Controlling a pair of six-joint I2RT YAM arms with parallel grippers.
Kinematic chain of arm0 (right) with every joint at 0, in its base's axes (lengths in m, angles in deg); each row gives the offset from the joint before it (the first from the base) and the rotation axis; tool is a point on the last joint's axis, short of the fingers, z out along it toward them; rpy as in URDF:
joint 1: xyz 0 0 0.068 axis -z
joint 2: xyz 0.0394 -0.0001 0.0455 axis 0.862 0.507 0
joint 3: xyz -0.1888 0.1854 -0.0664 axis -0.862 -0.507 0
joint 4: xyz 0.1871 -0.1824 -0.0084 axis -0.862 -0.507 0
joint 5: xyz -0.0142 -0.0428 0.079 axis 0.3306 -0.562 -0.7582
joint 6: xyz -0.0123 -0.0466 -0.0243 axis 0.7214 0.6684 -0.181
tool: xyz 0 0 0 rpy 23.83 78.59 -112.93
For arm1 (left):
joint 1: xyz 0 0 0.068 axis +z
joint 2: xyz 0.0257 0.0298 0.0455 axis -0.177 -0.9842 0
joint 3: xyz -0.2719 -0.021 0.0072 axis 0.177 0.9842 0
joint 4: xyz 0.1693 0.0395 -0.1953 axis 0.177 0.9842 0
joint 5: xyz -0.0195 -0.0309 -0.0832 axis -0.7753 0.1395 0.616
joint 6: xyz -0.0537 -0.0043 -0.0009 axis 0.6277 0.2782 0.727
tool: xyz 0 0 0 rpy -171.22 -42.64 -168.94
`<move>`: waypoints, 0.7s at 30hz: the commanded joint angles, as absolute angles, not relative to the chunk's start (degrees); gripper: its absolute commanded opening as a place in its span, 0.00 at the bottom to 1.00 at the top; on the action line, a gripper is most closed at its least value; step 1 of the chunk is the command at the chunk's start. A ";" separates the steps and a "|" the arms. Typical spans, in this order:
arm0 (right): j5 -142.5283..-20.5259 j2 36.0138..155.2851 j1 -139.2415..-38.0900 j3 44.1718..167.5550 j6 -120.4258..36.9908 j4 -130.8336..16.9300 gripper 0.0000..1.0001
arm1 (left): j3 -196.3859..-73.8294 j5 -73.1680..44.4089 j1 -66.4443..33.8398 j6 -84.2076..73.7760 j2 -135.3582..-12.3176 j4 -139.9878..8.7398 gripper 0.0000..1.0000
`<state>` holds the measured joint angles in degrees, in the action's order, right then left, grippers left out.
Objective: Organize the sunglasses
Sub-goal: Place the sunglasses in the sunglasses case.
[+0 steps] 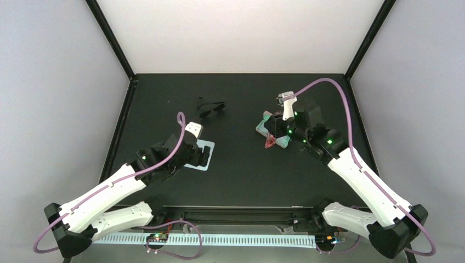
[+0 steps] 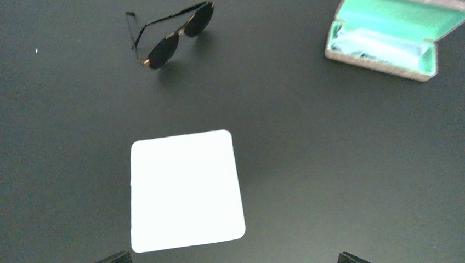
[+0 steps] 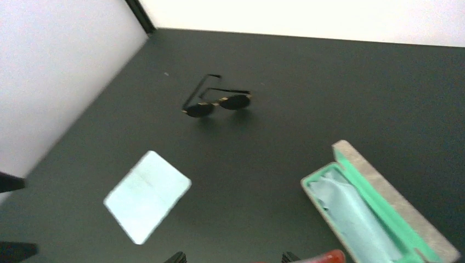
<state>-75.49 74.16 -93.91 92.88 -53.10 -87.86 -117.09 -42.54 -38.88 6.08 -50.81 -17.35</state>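
The left pincer (image 2: 234, 257) hangs spread wide over a pale cloth (image 2: 185, 190) on the counter (image 2: 340, 164). Farther right, the right pincer (image 3: 231, 257) is half closed, pinching the sunglasses (image 1: 270, 143) — their red frame at the near end of an open green-lined case (image 3: 384, 183).

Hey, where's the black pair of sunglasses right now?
In the top view the black sunglasses sit toward the far middle of the table, left of the open green-lined case and beyond the white cloth.
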 commanded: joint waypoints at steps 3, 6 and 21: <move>-67.27 80.18 -92.51 95.10 -40.96 -88.14 0.38 | -110.97 -45.55 -38.42 3.90 -47.46 -19.20 0.99; -65.96 83.01 -92.33 95.33 -35.37 -87.65 0.38 | -109.13 -45.62 -38.41 3.21 -46.51 -19.98 0.99; -61.61 99.47 -92.23 96.81 -15.75 -84.81 0.36 | -105.53 -43.47 -38.49 -3.45 -41.12 -25.13 0.99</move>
<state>-64.32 95.65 -92.53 94.08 -21.30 -86.33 -106.44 -43.61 -38.88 -0.68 -42.97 -21.70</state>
